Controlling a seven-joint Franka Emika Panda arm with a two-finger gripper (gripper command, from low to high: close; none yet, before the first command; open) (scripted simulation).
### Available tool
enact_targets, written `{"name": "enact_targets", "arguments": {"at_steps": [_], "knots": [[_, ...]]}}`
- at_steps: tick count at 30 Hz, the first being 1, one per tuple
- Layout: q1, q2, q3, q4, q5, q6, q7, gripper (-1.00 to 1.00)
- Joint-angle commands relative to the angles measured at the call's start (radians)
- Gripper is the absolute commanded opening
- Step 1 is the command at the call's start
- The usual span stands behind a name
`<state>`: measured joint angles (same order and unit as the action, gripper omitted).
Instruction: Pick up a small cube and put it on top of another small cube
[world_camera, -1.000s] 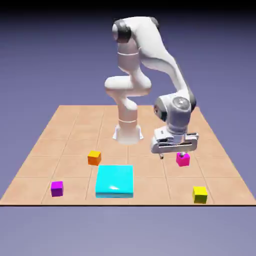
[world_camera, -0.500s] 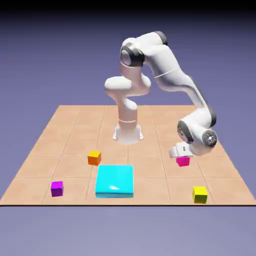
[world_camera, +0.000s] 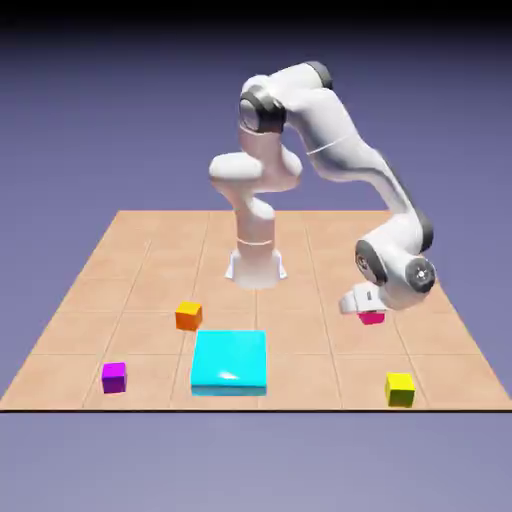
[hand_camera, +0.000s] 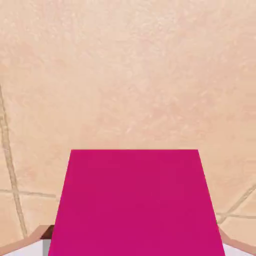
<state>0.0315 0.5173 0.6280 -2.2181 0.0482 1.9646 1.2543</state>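
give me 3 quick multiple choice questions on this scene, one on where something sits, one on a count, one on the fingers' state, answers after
1. Where is the yellow cube relative to the cyan slab?
A. on the slab
B. to the exterior view's right of it, near the front edge
C. behind it, by the robot's base

2. How many small cubes are on the table?
A. two
B. three
C. four

3. What are the fingers doing?
A. shut on the magenta cube
B. open, high above the orange cube
C. shut on the purple cube

Answers:
1 B, the yellow cube sits alone on the wood, right of the slab.
2 C, orange, purple, yellow and magenta.
3 A, the magenta cube fills the hand view between the fingers, with the gripper down on it.
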Motion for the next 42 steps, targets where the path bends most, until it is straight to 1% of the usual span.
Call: {"name": "enact_targets", "arguments": {"at_steps": [1, 37, 39, 42], "knots": [[-0.006, 0.006, 0.011, 0.004, -0.046, -0.004, -0.033, -1.0], [-0.229, 0.225, 0.424, 0.138, -1.612, -0.138, -1.247, -1.0], [-0.232, 0.228, 0.43, 0.14, -1.634, -0.14, -1.264, -1.0], [-0.203, 0.333, 0.321, 0.194, -1.749, -0.099, -1.239, -1.0]]}}
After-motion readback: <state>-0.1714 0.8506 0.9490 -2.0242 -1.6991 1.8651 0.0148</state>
